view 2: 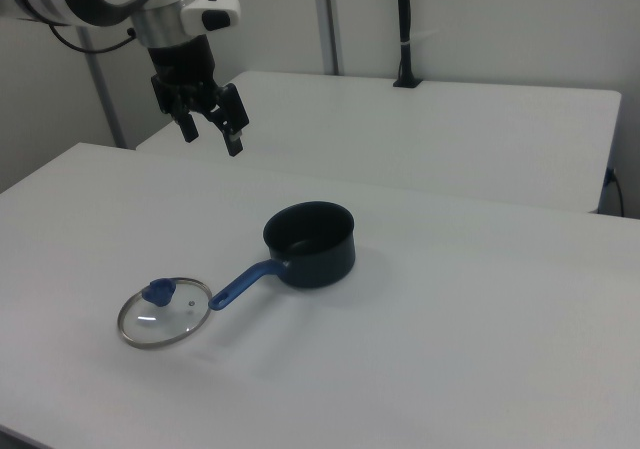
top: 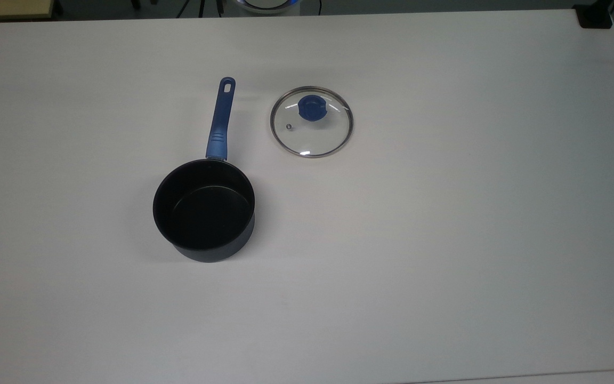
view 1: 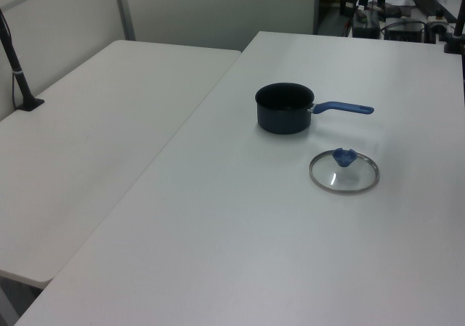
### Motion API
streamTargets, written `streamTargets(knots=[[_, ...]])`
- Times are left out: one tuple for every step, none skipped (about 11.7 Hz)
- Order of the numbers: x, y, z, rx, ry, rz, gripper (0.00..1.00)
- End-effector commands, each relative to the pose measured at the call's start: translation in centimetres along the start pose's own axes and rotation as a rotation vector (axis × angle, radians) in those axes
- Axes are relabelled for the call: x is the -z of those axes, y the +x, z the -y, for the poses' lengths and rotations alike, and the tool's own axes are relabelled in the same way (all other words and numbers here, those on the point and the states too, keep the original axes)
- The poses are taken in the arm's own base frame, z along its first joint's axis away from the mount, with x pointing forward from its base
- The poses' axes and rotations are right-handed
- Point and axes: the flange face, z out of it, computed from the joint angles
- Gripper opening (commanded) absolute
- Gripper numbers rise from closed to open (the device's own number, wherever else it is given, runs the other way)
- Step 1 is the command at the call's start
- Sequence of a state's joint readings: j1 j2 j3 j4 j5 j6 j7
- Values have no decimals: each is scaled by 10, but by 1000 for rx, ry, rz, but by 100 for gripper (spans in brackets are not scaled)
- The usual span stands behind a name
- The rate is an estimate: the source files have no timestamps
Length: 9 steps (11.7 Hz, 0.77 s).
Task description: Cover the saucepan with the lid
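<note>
Pincer (view 2: pixel 212 134): I saw it hanging high above the white bench (view 2: pixel 480 299), fingers spread, nothing held | glass lid (view 2: pixel 165 312): lay flat on the bench well below the pincer, blue knob up | saucepan (view 2: pixel 310 244): stood uncovered, below and to the right view's right of the pincer, blue handle stopping short of the lid's rim
</note>
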<state>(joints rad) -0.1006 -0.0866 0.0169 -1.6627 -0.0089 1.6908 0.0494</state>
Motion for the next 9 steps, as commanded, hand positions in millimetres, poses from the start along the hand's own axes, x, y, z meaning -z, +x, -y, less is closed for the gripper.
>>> streamTargets(knots=[[5, -3, 2, 14, 13, 16, 100], [4, -3, 2, 14, 13, 17, 100], [4, -3, 3, 17, 13, 17, 100], [4, -3, 3, 15, 13, 16, 100], [4, -3, 3, 15, 13, 16, 100], [5, -2, 2, 14, 13, 14, 100], [5, -2, 2, 15, 13, 14, 100], [1, -3, 3, 39, 13, 23, 100], [-14, -6, 5, 141, 3, 56, 100]])
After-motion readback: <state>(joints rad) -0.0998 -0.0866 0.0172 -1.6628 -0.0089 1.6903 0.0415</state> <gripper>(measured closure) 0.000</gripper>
